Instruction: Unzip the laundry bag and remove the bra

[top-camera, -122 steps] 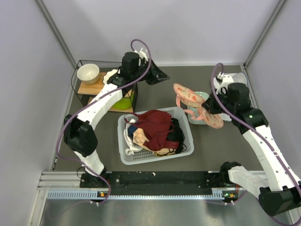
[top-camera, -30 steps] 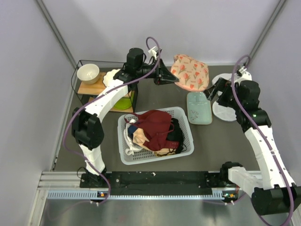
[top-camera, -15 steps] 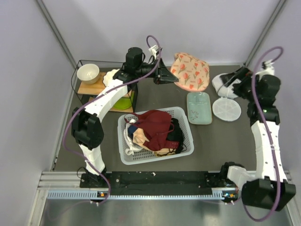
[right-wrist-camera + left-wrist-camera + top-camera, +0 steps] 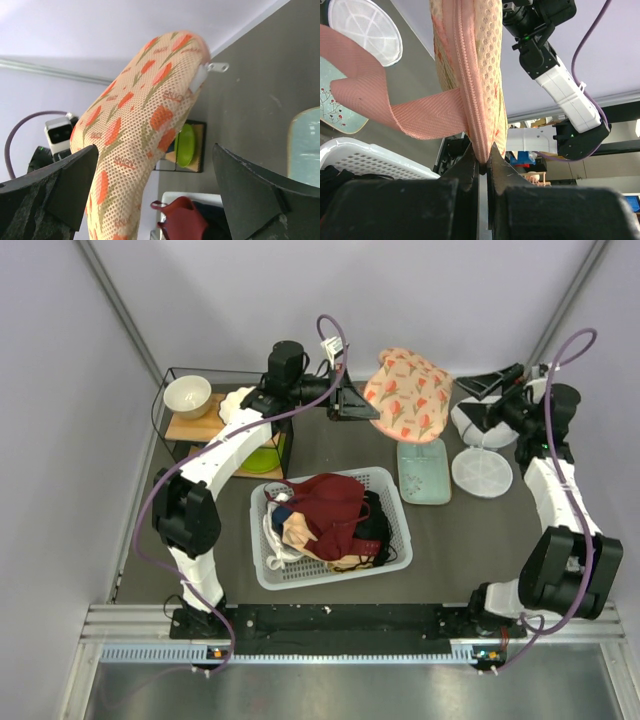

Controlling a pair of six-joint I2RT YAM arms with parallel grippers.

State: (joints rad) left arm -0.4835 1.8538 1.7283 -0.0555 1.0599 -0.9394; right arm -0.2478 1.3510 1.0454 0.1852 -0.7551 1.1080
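The laundry bag, a peach mesh pouch with red flowers, hangs in the air at the back of the table. My left gripper is shut on its zipper edge, and a pink strap loops off to the side. To the bag's right, my right gripper stands wide open and apart from it, facing it. In the right wrist view the bag fills the space ahead of the fingers, with its metal zipper pull at the top end. The bra is hidden.
A white basket with a maroon garment and other clothes stands mid-table. A mint tray and a white round lid lie below the bag. A wire shelf at the back left holds a bowl and a green plate.
Four seconds ago the right gripper held the bag over the tray; now the left one holds it. Over the last second the right arm swung back and turned toward the slightly raised bag.
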